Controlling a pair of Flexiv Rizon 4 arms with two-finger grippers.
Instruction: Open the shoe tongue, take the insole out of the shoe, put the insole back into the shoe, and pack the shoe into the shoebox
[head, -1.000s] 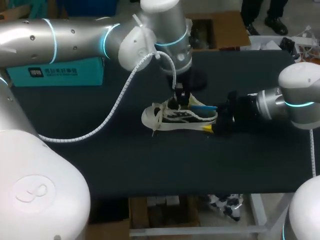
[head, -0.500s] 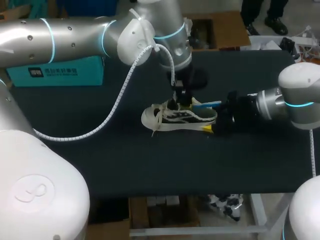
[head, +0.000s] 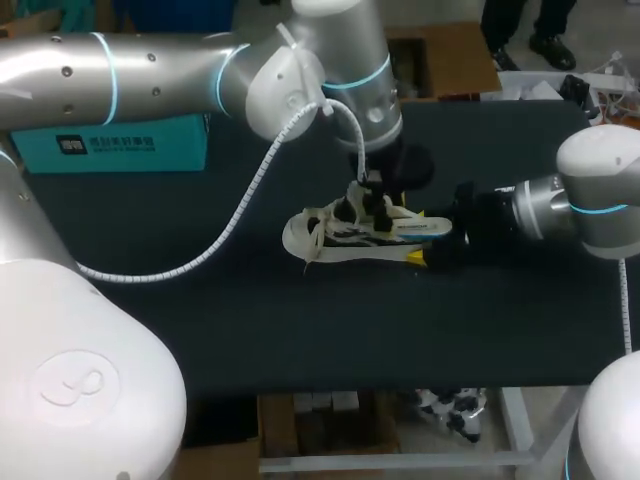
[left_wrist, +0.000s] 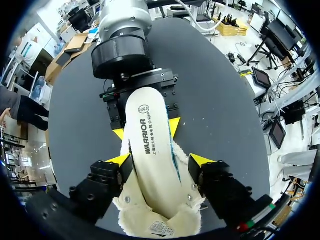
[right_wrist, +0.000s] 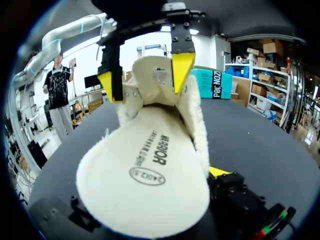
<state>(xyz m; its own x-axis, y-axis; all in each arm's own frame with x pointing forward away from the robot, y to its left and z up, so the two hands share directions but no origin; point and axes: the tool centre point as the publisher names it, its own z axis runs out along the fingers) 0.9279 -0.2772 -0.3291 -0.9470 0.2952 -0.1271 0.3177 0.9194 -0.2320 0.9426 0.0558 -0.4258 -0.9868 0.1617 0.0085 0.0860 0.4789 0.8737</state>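
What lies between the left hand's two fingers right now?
The shoe, with the white insole lying lengthwise in its fleece-lined opening, fills the gap of the left hand; the left wrist view shows this.

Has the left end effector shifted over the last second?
Yes. In the head view the left end effector has moved away from the teal shoebox, along the shoe toward the right end effector.

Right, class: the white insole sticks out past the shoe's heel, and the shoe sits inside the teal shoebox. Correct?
No. The insole does stick out past the heel, but the shoe lies on the black table, apart from the teal shoebox at its far left; the head view shows it.
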